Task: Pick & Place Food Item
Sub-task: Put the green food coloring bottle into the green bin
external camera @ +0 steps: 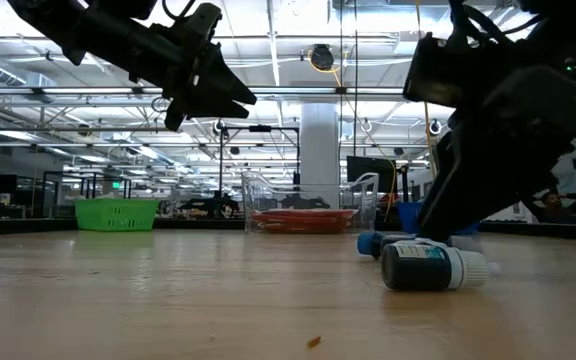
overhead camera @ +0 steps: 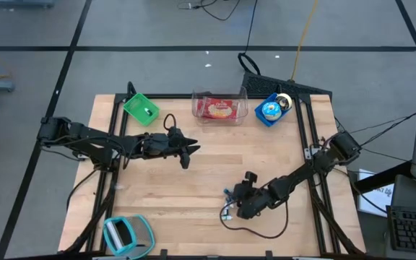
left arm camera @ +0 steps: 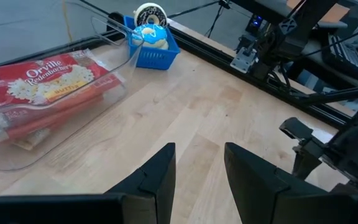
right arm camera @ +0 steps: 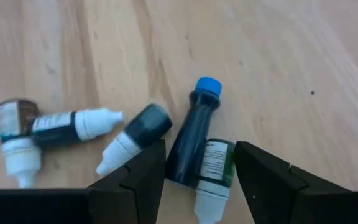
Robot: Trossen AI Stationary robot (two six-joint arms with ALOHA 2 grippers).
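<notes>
Near the front of the table: the right gripper (right arm camera: 197,171) was down low over a little pile of small dropper bottles, jaws apart with nothing pinched in them.
Bottles: a blue-capped bottle (right arm camera: 194,134) lay right between the two fingers, touching a green-labelled bottle (right arm camera: 215,171). A dark bottle with a white tip (right arm camera: 132,137) lay just beside those, and two more were a bit further off, one of them a brown-labelled bottle (right arm camera: 11,121).
Low camera: a dark bottle (external camera: 433,267) was on its side on the wood, with the right arm looming right over it.
Left gripper (left arm camera: 197,171): hung up in the air over the middle of the table, jaws apart, empty. Looked like it was just waiting.
Back edge: a clear tub (overhead camera: 220,108) with a popcorn box (left arm camera: 48,81) in it, a blue basket (overhead camera: 271,110) holding a round thing I couldn't make out, and a green basket (overhead camera: 142,108).
Front left corner: a teal thing (overhead camera: 125,233), no idea what it was.
Step, my guess: lining up the grab, nothing lifted yet.
Next move, as I read it: drop a touch, close on the blue-capped one only. It needed care, since the green-labelled neighbour was touching it and could get dragged or rolled.
Drop spot: couldn't tell which container was meant.
</notes>
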